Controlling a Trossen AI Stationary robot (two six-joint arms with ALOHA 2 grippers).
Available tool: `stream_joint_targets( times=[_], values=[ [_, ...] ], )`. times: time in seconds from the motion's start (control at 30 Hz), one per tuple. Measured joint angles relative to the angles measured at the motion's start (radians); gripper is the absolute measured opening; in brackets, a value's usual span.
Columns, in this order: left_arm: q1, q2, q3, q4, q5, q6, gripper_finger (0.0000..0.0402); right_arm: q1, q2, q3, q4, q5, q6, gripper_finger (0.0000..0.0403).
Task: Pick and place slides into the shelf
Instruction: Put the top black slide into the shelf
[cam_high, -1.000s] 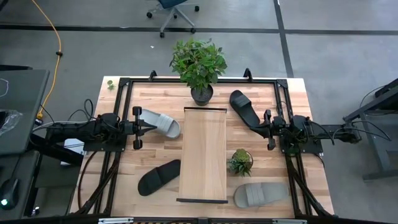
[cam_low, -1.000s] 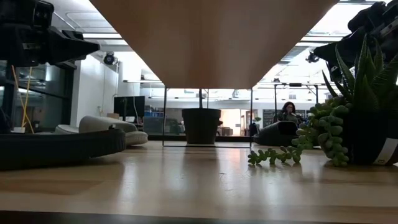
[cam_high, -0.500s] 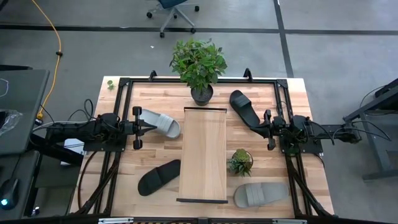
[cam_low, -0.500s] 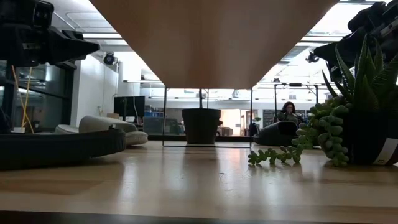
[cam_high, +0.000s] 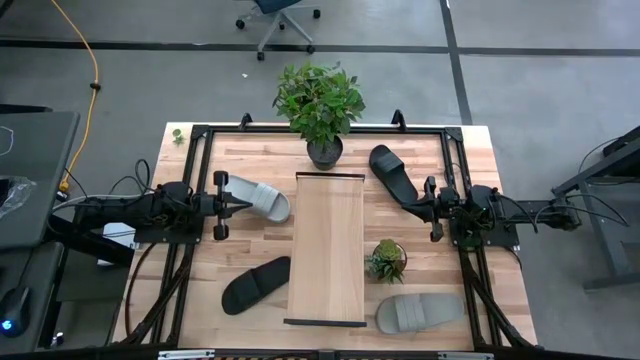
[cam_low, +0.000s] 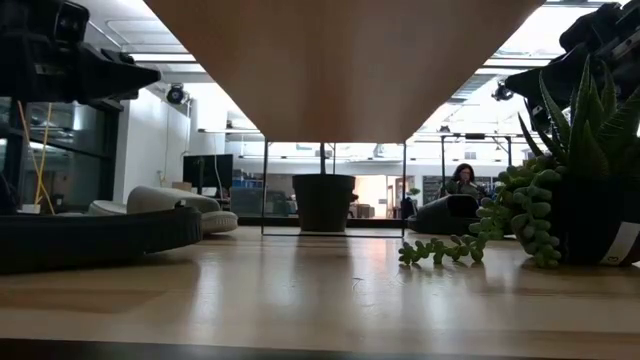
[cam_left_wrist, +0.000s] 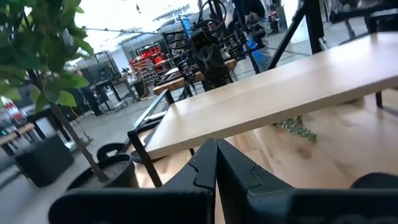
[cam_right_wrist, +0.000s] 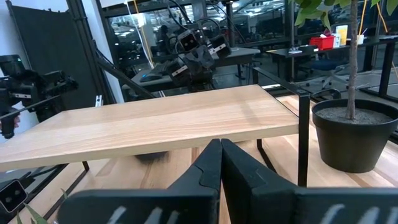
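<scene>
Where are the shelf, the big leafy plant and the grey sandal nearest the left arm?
shelf (cam_high: 326, 250), high view, middle of its pale board.
big leafy plant (cam_high: 318, 97), high view, its green leaves.
grey sandal (cam_high: 262, 198), high view, its ribbed strap.

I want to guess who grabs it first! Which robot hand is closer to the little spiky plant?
Right. The right gripper sits just beyond the small succulent; the left gripper waits across the shelf.
</scene>
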Motion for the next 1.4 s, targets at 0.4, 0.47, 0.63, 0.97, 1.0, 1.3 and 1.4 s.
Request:
stream_joint_targets(
  times=[0.4, 0.47, 0.63, 0.97, 1.0, 1.3, 1.4],
  values=[
    [0.000, 0.000, 0.000, 0.000, 0.003, -0.361, 0.0001, 0.000, 0.000, 0.002, 0.014, 0.111, 0.012, 0.0000],
    [0.000, 0.000, 0.000, 0.000, 0.003, -0.454, 0.0001, 0.000, 0.000, 0.002, 0.036, 0.105, 0.109, 0.0000],
    [0.000, 0.000, 0.000, 0.001, -0.016, -0.628, 0.0001, 0.000, 0.000, 0.003, 0.099, 0.135, 0.496, 0.0000],
    [0.000, 0.000, 0.000, 0.003, -0.021, -0.637, 0.0001, 0.000, 0.000, 0.004, 0.116, 0.222, 1.074, 0.0000],
    [0.000, 0.000, 0.000, 0.003, -0.021, -0.636, 0.0001, 0.000, 0.000, 0.004, 0.116, 0.241, 1.118, 0.0000],
    [0.000, 0.000, 0.000, 0.002, -0.024, -0.634, 0.0001, 0.000, 0.000, 0.004, 0.182, 0.524, 1.325, 0.0000],
    [0.000, 0.000, 0.000, 0.002, -0.024, -0.634, 0.0001, 0.000, 0.000, 0.005, 0.305, 0.563, 1.229, 0.0000]
  ],
)
